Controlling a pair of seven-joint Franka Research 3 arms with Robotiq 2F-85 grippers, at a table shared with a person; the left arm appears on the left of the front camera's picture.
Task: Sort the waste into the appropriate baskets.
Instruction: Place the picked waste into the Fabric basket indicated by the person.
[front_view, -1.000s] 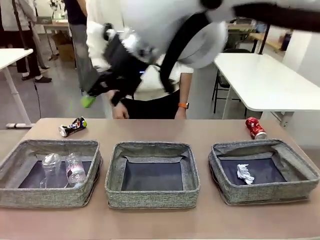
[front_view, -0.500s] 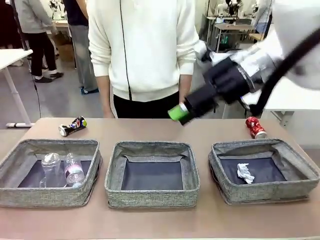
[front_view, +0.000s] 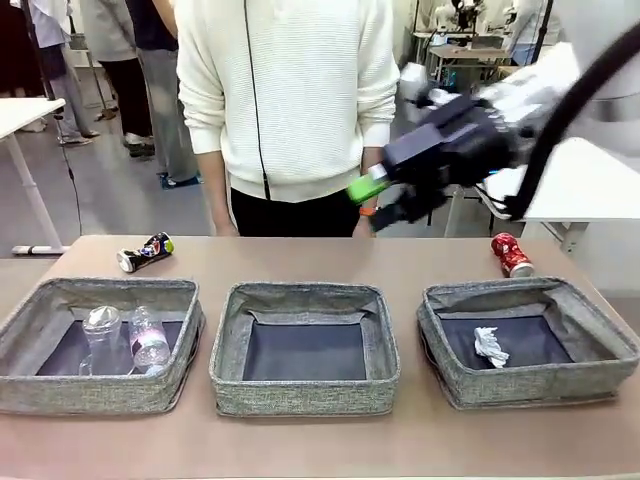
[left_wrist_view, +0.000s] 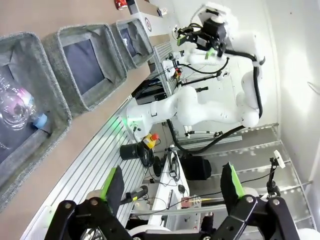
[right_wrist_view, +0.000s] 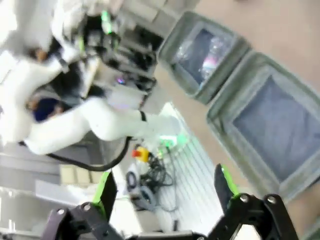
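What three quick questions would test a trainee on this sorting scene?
1. True or false: the crumpled white paper wad lies in the right basket.
2. Which waste lies on the table, outside the baskets? A: crushed red can and dark multicoloured can. B: paper wad alone. C: red can and paper wad.
3. What does the right gripper hold?
Key: 1 true; 2 A; 3 nothing, jaws open.
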